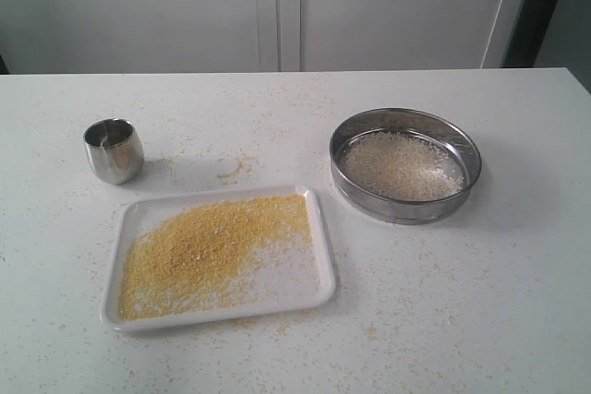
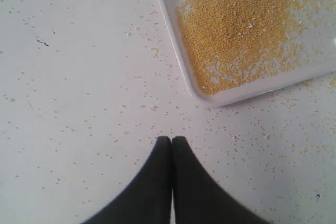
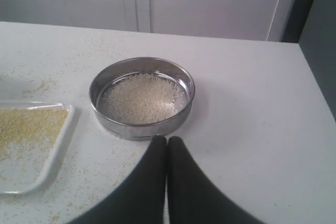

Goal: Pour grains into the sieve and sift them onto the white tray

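Observation:
The white tray (image 1: 319,256) lies at front left of the table, with fine yellow grains (image 1: 208,248) spread across it. The sieve (image 1: 404,202) stands on the table to the right, apart from the tray, holding whitish rice-like grains (image 1: 403,165). Neither arm shows in the exterior view. My left gripper (image 2: 171,140) is shut and empty over bare table near a corner of the tray (image 2: 220,99). My right gripper (image 3: 167,140) is shut and empty, high above the table, well back from the sieve (image 3: 142,127) and the tray.
A small shiny steel cup (image 1: 114,149) stands upright at back left, behind the tray. Stray yellow granules (image 1: 231,170) are scattered over the white table. White cabinet doors (image 1: 277,6) rise behind the table's far edge.

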### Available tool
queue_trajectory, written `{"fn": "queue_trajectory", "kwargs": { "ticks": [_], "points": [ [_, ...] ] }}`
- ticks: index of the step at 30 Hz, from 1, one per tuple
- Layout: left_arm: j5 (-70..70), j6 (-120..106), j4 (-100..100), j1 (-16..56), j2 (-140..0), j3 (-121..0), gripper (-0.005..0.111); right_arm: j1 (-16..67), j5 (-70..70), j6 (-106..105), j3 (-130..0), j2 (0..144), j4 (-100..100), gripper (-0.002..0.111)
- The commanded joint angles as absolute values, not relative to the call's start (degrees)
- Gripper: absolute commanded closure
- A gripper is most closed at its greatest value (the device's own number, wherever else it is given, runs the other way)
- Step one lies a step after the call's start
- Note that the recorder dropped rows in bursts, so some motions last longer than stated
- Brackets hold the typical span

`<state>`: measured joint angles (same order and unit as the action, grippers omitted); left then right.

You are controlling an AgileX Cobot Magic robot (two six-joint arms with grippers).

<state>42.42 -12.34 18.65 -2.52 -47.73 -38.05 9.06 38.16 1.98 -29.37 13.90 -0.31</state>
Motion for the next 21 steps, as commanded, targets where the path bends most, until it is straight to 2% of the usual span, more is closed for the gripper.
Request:
{"fn": "queue_trajectory", "kwargs": {
  "ticks": [1,6,21],
  "points": [
    [43.1,-12.3,19.3,-2.7,-47.4,-37.8,0.107,9.2,35.4,1.3,-26.8,7.1,-1.1,0.108],
    [43.1,-12.3,19.3,-2.7,-47.4,-37.8,0.107,9.2,31.1,1.3,-25.6,1.9,-1.1,0.108],
    [43.1,-12.3,19.3,-2.7,-47.4,-37.8,0.107,9.2,32.0,1.5,-25.6,1.8,-1.1,0.108]
  ]
}}
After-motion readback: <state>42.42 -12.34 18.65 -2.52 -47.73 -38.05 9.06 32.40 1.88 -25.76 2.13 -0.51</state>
